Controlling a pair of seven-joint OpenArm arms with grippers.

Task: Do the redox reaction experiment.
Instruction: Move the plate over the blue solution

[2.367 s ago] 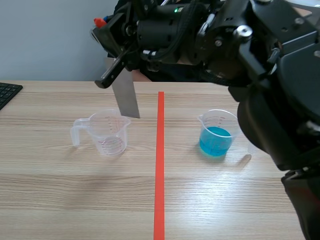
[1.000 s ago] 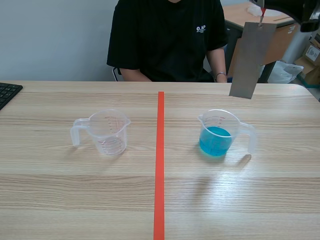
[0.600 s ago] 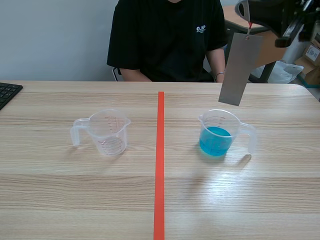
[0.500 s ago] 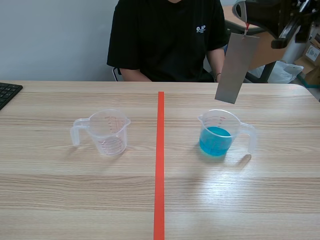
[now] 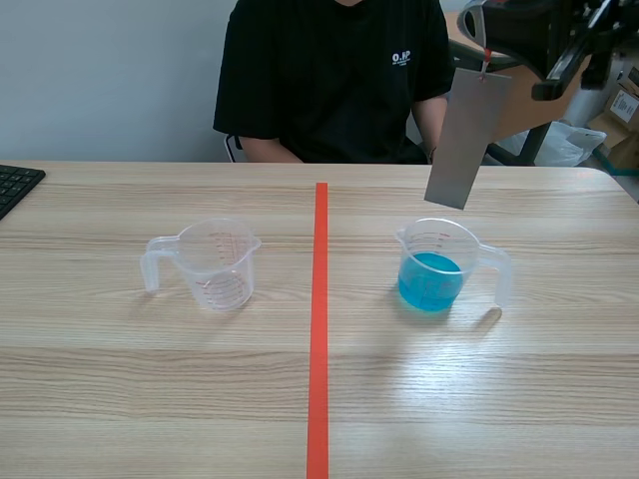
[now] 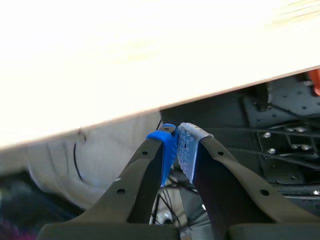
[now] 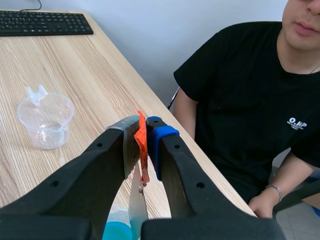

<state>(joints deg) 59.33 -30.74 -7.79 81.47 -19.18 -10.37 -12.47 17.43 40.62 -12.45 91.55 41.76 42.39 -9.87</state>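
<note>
Two clear cups stand on the table [image 5: 120,379]. At the far left only a corner of a black keyboard [image 5: 16,186] pokes in. Next comes the empty cup [image 5: 210,264], left of the red tape line [image 5: 319,329], and the cup of blue liquid [image 5: 437,267] stands right of it. The left gripper [image 6: 177,136] is missing from the scene view. Its own camera finds it below the table's edge, pads pressed together on nothing, with the tabletop above washed out to white. The right gripper [image 7: 143,131] is mostly cut off at the scene's upper right. It pinches a red tab [image 7: 142,145], and the metal sheet [image 5: 462,138] hangs tilted from that, its lower end just above the blue cup's far rim without touching. A person [image 5: 334,80] in black sits behind. A second ago the sheet hung a little further right, and it has drifted left since. Earlier on it hung by the empty cup.
</note>
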